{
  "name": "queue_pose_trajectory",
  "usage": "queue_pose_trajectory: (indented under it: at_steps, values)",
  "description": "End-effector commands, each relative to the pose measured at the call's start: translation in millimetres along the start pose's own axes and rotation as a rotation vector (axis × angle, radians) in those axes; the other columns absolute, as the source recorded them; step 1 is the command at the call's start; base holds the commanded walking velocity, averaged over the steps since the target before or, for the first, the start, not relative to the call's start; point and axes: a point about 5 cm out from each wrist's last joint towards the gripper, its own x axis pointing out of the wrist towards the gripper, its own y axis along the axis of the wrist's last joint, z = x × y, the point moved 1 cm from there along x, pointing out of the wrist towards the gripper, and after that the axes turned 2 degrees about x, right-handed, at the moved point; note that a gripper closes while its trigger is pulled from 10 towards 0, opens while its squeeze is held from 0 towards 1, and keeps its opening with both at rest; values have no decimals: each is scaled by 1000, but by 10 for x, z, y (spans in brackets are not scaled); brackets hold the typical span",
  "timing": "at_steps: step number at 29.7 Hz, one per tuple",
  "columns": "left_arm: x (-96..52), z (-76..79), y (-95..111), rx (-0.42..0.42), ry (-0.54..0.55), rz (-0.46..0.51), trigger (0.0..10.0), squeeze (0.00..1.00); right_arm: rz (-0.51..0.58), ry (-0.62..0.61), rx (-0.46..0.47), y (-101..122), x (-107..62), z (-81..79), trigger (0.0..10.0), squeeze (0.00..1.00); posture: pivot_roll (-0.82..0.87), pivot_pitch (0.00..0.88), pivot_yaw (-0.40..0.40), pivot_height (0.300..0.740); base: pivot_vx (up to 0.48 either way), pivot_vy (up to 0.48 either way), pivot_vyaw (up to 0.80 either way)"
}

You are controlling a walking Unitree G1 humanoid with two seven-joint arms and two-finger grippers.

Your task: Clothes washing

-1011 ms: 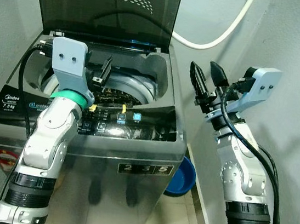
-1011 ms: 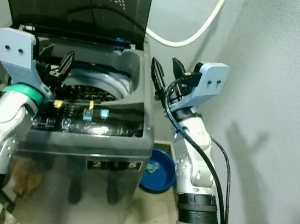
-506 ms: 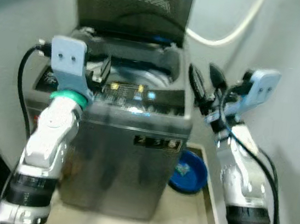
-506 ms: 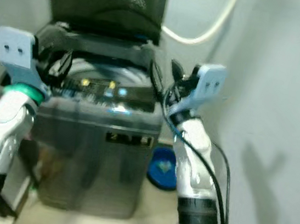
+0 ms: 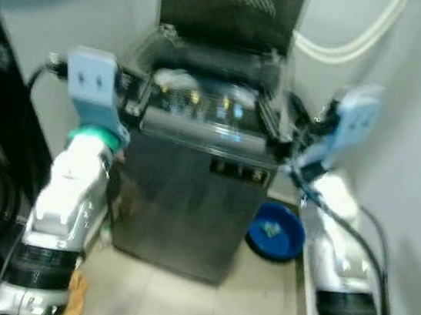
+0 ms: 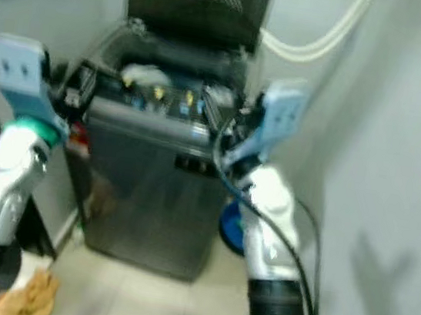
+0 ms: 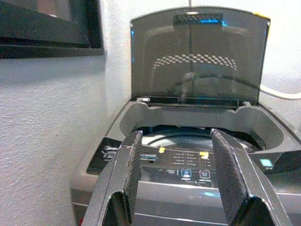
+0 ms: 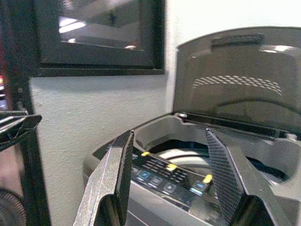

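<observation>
Panel writing on the grey top-loading washing machine [image 5: 200, 179] is too blurred to read. The left gripper [image 7: 181, 188] is spread and empty before its front edge, smoked lid [image 7: 200, 56] upright. The right gripper [image 8: 171, 183] is likewise released. A blue plastic basin [image 5: 274, 232] sits on the floor beside the machine's right side.

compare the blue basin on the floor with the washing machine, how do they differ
The blue basin is small, low and round; the washing machine is tall, boxy and dark grey. The basin sits open on the floor beside the machine; the machine has a hinged lid, raised upright. Both rest on the floor.
</observation>
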Motion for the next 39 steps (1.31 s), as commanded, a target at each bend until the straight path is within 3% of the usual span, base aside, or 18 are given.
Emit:
queue_pose_trajectory:
  at_steps: [1,11,12,13,15,18,19,20,21,22,24,26,27,28,29,32,33,39]
  values:
    - [-4,74,-23,2,-32,-12,10000,0,-3,8,-11,-1,-8,-3,10000,0,51,0,-1,740,0,0,794]
    - [-95,291,-206,10,-120,-74,10000,0,-78,16,-35,-190,-108,11,10000,0,45,0,0,740,0,0,791]
    - [-117,313,-249,19,-133,-89,10000,0,-94,9,-38,-237,-133,27,10000,0,45,0,0,740,0,0,788]
    - [-209,353,-436,36,-157,-153,10000,0,-172,-51,-35,-448,-261,133,10000,0,42,0,3,740,0,0,781]
    - [-209,353,-436,36,-157,-153,10000,0,-172,-51,-35,-448,-261,133,10000,0,42,0,3,740,0,0,781]
    - [-286,357,-595,46,-163,-208,10000,0,-233,-109,-27,-613,-379,222,10000,0,43,0,4,740,0,0,781]
    - [-384,355,-770,66,-174,-267,10000,0,-300,-176,-27,-787,-525,309,10000,0,40,0,10,740,0,0,781]
    - [-384,355,-770,66,-174,-267,10000,0,-300,-176,-27,-787,-525,309,10000,0,40,0,10,740,0,0,781]
    - [-500,325,-963,77,-174,-337,10000,0,-364,-260,-20,-949,-697,400,10000,0,40,0,15,740,0,0,781]
    - [-500,325,-963,77,-174,-337,10000,0,-364,-260,-20,-949,-697,400,10000,0,40,0,15,740,0,0,781]
    - [-752,163,-1350,87,-133,-491,10000,0,-463,-480,14,-1181,-1089,600,10000,0,32,0,21,740,0,0,778]
    - [-752,163,-1350,87,-133,-491,10000,0,-463,-480,14,-1181,-1089,600,10000,0,32,0,21,740,0,0,775]
    - [-866,53,-1505,99,-98,-557,10000,0,-508,-570,30,-1270,-1295,670,10000,0,28,0,24,740,0,0,775]
    - [-866,53,-1505,99,-98,-557,10000,0,-508,-570,30,-1270,-1295,670,10000,0,28,0,24,740,0,0,775]
    - [-970,-40,-1626,109,-77,-612,10000,0,-560,-624,37,-1359,-1499,696,10000,0,22,0,31,740,0,0,775]
    - [-1280,-161,-1907,158,-79,-745,10000,0,-777,-662,38,-1688,-2140,594,10000,0,7,0,43,740,0,0,775]
    - [-1346,-172,-1957,161,-80,-770,10000,0,-826,-658,45,-1757,-2269,549,10000,0,7,0,43,740,0,0,775]
    - [-1533,-165,-2095,160,-70,-828,10000,0,-905,-620,79,-1900,-2539,365,10000,0,0,0,50,740,0,0,775]
